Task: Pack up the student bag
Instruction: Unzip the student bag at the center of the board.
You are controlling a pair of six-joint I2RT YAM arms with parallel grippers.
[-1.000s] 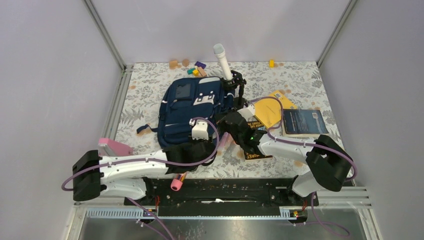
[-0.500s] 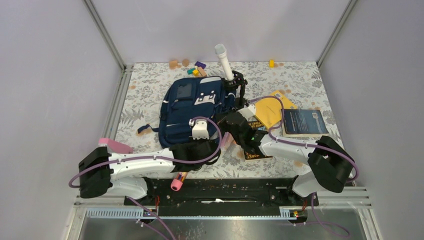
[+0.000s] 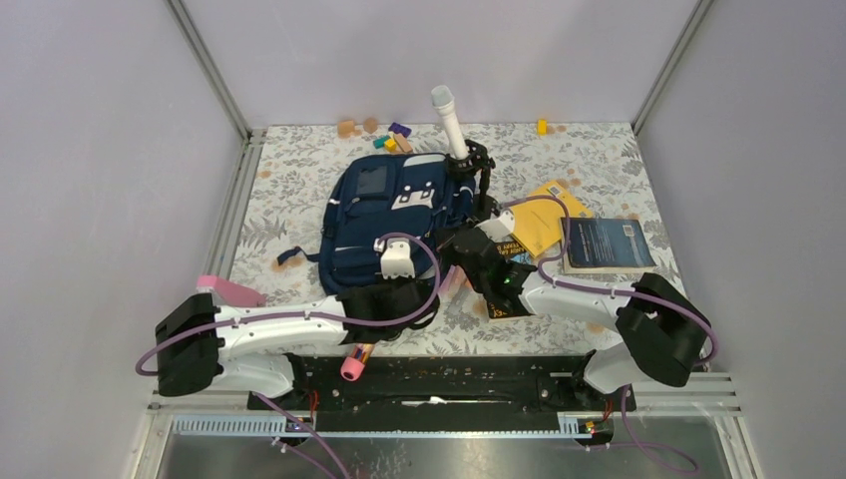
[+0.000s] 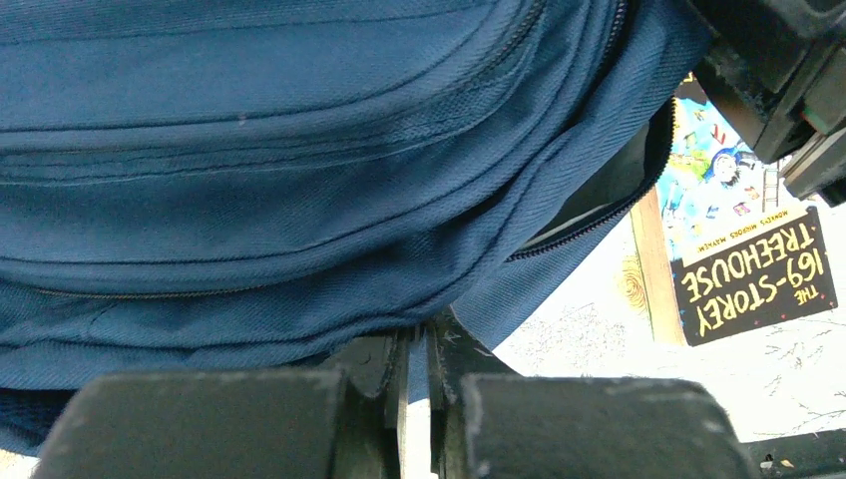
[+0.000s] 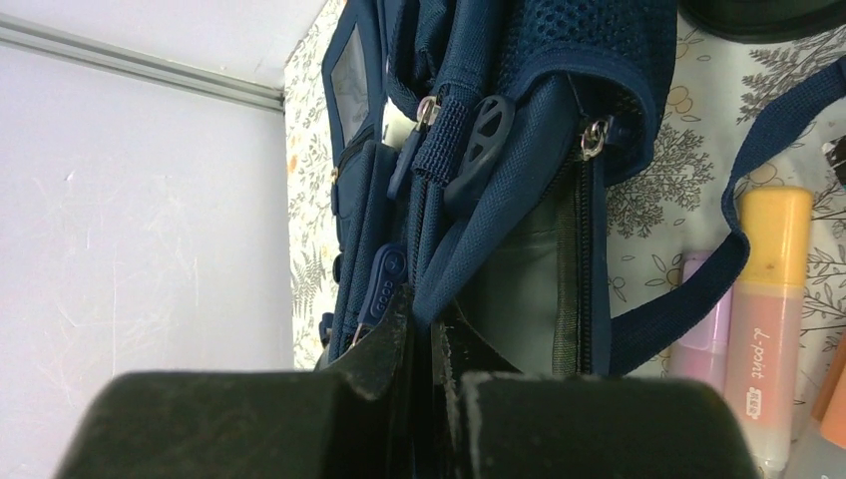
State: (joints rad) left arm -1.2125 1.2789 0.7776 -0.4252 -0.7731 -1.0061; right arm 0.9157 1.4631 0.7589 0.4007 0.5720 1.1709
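Note:
The student bag, navy blue with white-grey patches, lies flat in the middle of the table. My left gripper is shut on the bag's near fabric edge; the bag fills the left wrist view. My right gripper is shut on a fold of the bag's edge beside an open zip that shows grey lining. In the top view the left gripper is at the bag's near end and the right gripper at its right side.
A treehouse book lies to the right of the bag. A yellow book and a dark blue book lie to the right. Highlighters lie beside the strap. A white microphone, small blocks, a pink item.
Both arms have shifted slightly; the left arm's elbow swung right and the bag's near end has been tugged a little. Both grippers keep their hold on the bag.

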